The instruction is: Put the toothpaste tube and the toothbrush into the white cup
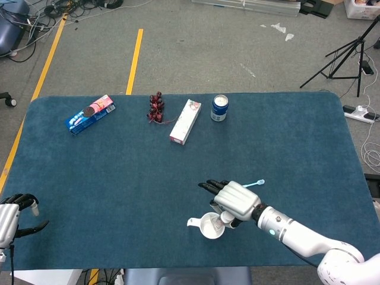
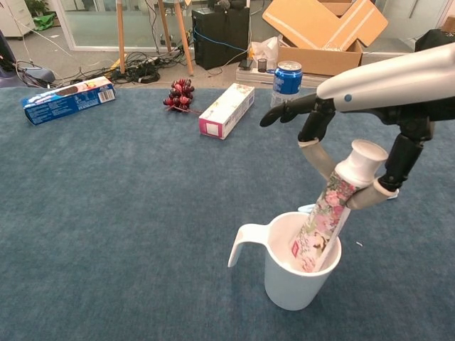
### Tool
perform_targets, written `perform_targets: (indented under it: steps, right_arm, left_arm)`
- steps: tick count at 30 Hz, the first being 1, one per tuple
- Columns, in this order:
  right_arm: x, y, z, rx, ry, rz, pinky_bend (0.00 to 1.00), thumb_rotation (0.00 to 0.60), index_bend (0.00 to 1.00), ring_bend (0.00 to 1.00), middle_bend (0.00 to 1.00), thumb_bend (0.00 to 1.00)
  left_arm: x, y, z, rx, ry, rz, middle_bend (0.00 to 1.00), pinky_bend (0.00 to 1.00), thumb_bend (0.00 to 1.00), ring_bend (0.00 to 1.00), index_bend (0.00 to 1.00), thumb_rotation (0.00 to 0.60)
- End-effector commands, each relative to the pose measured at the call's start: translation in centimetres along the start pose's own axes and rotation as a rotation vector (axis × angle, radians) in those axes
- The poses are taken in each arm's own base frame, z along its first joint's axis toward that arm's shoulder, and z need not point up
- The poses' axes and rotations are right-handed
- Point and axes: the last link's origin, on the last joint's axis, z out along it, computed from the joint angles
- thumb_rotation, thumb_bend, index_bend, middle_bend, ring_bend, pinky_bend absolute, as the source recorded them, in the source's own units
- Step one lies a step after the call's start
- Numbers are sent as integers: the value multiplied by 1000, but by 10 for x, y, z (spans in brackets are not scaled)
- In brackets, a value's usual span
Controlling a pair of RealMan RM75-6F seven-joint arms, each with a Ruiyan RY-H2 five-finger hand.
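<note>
The white cup [image 2: 295, 280] stands near the table's front edge, its handle pointing left; the head view shows the cup [image 1: 209, 227] from above. A floral toothpaste tube [image 2: 325, 217] with a white cap leans in it, lower end inside, cap up and to the right. My right hand [image 2: 341, 117] pinches the tube just under the cap, other fingers spread toward the left; the head view has this hand [image 1: 236, 200] over the cup. The light-blue toothbrush [image 1: 254, 184] lies flat on the cloth just behind that hand. My left hand [image 1: 13, 217] hovers above the front left corner, holding nothing.
Along the far side of the blue table [image 1: 119, 172] lie a blue biscuit box [image 1: 89, 114], a bunch of dark grapes [image 1: 157, 107], a white-and-pink carton [image 1: 185, 122] and a blue can [image 1: 219, 108]. The table's front edge runs close below the cup.
</note>
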Motion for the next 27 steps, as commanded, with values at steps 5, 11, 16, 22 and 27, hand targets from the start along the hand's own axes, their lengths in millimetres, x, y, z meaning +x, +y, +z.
perform_targets:
  steps: [5, 11, 16, 22, 27]
  right_arm:
    - [-5, -5, 11, 3, -28, -11, 255, 600, 658, 0, 50, 145]
    - [-7, -9, 18, 6, -41, -15, 255, 600, 658, 0, 50, 146]
    - [-8, -13, 22, 9, -49, -17, 255, 600, 658, 0, 50, 145]
    - [-10, -15, 26, 9, -57, -21, 255, 600, 658, 0, 50, 145]
    - [-12, -16, 29, 11, -63, -21, 255, 600, 658, 0, 50, 145]
  left_arm:
    - [1, 0, -1, -1, 2, -4, 447, 397, 0, 357, 648, 600]
    - [2, 0, -2, -2, 7, -7, 447, 397, 0, 357, 648, 600]
    - [3, 0, -2, -2, 9, -9, 447, 397, 0, 357, 648, 600]
    - [4, 0, -3, -3, 11, -11, 447, 397, 0, 357, 648, 600]
    - [4, -1, -2, -2, 12, -11, 447, 397, 0, 357, 648, 600]
